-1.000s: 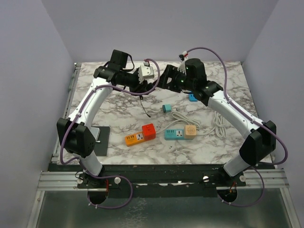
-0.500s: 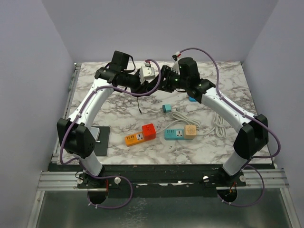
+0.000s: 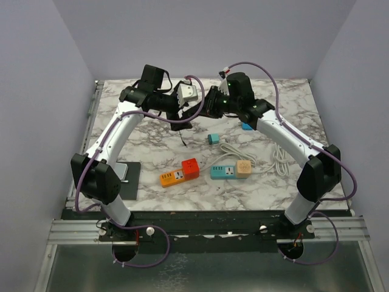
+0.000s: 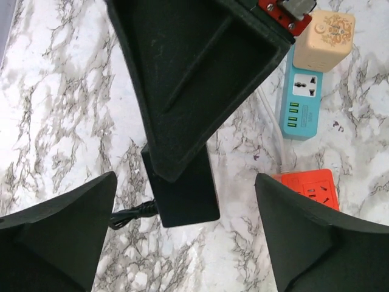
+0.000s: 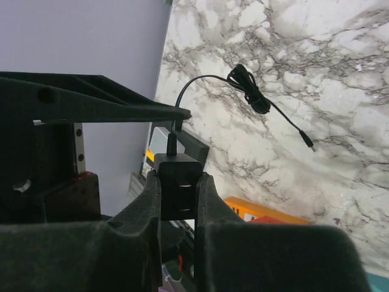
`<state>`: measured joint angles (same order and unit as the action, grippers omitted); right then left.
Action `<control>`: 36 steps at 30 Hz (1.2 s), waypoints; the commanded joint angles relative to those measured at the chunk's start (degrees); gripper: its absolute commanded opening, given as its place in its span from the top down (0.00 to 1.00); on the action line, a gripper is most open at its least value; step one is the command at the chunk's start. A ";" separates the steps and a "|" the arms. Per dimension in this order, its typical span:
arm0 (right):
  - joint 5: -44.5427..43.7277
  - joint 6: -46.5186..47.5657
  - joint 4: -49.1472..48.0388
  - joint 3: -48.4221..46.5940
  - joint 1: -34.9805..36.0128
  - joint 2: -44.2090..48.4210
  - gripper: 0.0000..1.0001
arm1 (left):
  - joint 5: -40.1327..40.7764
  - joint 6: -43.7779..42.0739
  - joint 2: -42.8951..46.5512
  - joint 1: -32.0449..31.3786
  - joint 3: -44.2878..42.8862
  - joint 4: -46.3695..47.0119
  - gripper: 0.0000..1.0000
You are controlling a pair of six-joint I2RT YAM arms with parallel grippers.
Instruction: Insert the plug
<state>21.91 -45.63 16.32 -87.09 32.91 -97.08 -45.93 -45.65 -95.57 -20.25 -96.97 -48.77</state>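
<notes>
The plug (image 5: 177, 185) is a black block with a thin black cable (image 5: 249, 91), held up above the marble table (image 3: 152, 149). My right gripper (image 5: 177, 196) is shut on its two sides, prongs facing the camera. In the left wrist view the plug (image 4: 182, 198) hangs under a right finger (image 4: 194, 79). My left gripper (image 4: 188, 243) stands open around it, and both its fingertips (image 4: 55, 237) are apart from the plug. From above, the two grippers meet at the back centre, left gripper (image 3: 182, 111) and right gripper (image 3: 203, 108), with the cable (image 3: 184, 139) dangling below.
An orange and red power strip (image 3: 180, 173) and a teal power strip (image 3: 223, 172) with a beige adapter (image 3: 244, 168) lie mid-table. A small teal adapter (image 3: 213, 139), a blue one (image 3: 246, 126) and a coiled white cord (image 3: 281, 159) lie to the right.
The right gripper moved left and shut on the plug. The left gripper, which had held it, opened wide and let go.
</notes>
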 commanded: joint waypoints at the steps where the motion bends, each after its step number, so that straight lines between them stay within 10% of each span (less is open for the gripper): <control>1: 3.14 -2.89 5.00 -5.79 -0.27 -1.46 0.99 | -0.77 -3.18 4.67 -0.06 0.10 1.64 0.01; 12: 23.53 -9.96 7.21 -11.95 -4.63 -6.87 0.99 | 6.52 -42.06 25.71 1.88 19.28 7.79 0.01; 25: 36.90 -22.66 -2.80 -11.09 -3.85 -7.61 0.99 | 0.58 -43.61 41.02 0.58 42.51 49.11 0.02; 36: 36.89 -24.78 -5.41 -10.85 -2.46 -7.55 0.99 | 0.64 -42.58 39.82 -1.15 42.28 49.92 0.54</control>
<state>56.10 -69.04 12.80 -97.60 29.12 -105.10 -42.83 -87.88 -55.57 -20.51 -54.61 -2.74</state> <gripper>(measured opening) 0.264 0.555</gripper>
